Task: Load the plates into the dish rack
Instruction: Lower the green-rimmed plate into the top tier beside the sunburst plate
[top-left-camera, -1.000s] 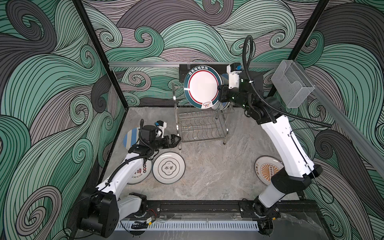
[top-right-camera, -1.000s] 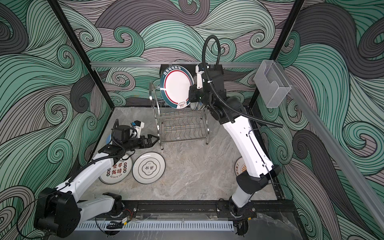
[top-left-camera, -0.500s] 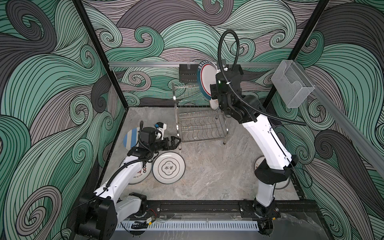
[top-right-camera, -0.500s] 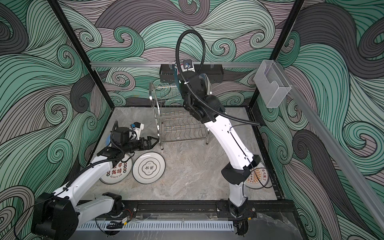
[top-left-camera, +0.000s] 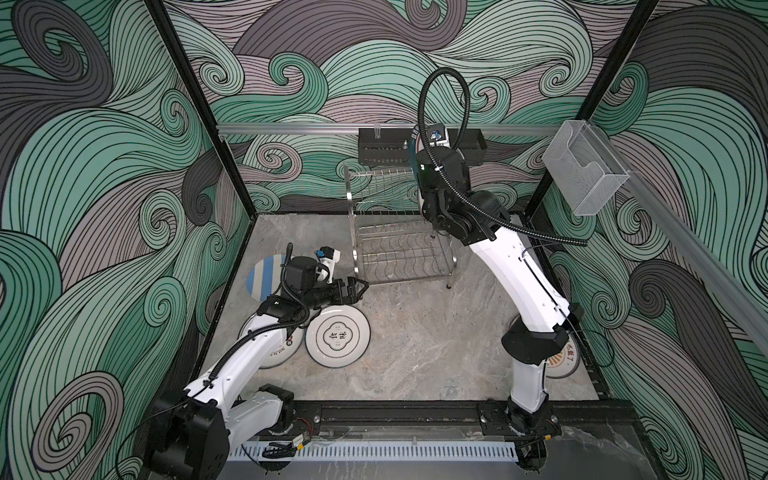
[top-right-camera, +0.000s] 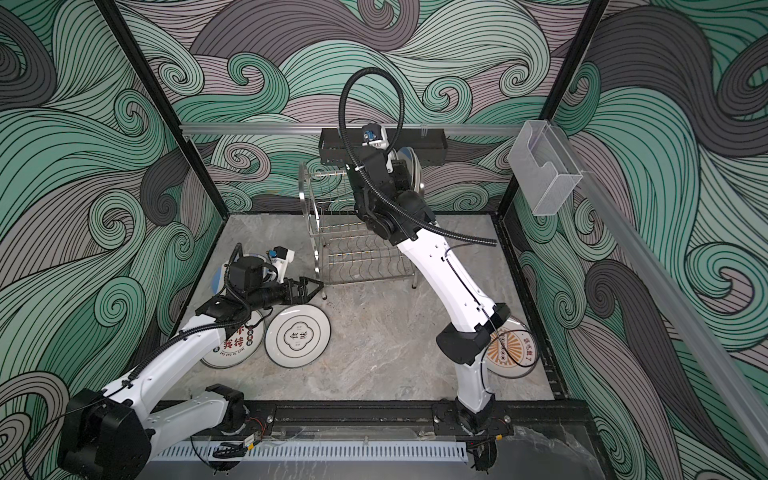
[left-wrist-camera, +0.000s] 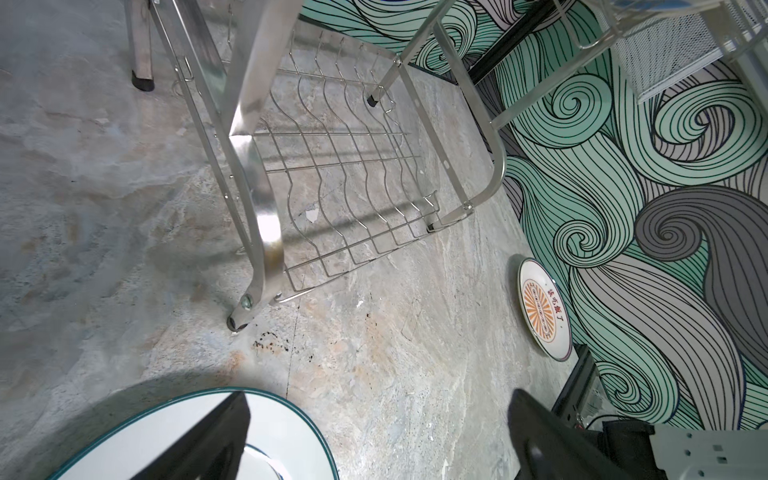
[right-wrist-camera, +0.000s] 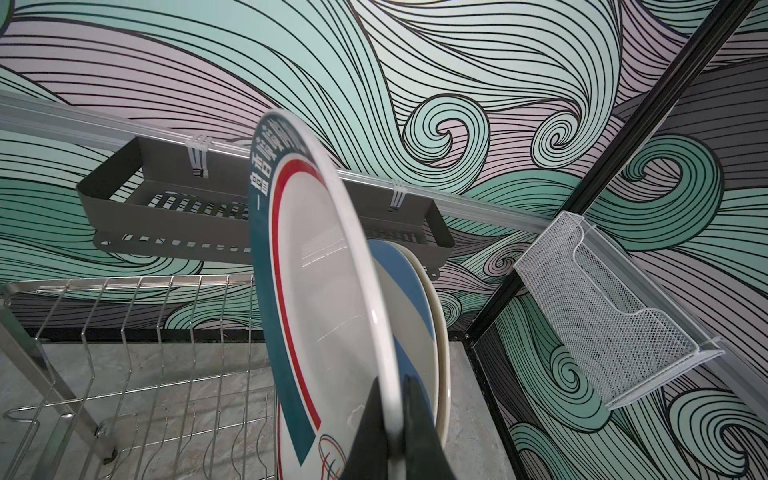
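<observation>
Right gripper (right-wrist-camera: 395, 415): fingers pressed together on the lower rim of a plate, pinching it from both sides
Held plate (right-wrist-camera: 328, 299): white with a teal and red band, upright, over the upper shelf of the dish rack (top-left-camera: 399, 249), near its right end
Just behind it: blue-striped plate (right-wrist-camera: 409, 307) and cream plate (right-wrist-camera: 444, 357), both upright; if they touch the held one, I cannot tell
Left gripper (top-left-camera: 359, 289): fingers spread wide, nothing between them, well above the table (top-left-camera: 415, 353) near the rack's front left leg
Under it: white plate with dark green rim (left-wrist-camera: 286, 432), lying flat
Also flat on the table: striped plate (top-left-camera: 262, 276) and plate with red characters (top-right-camera: 237, 345) by the left arm, orange sunburst plate (top-right-camera: 513, 351) near the right wall
</observation>
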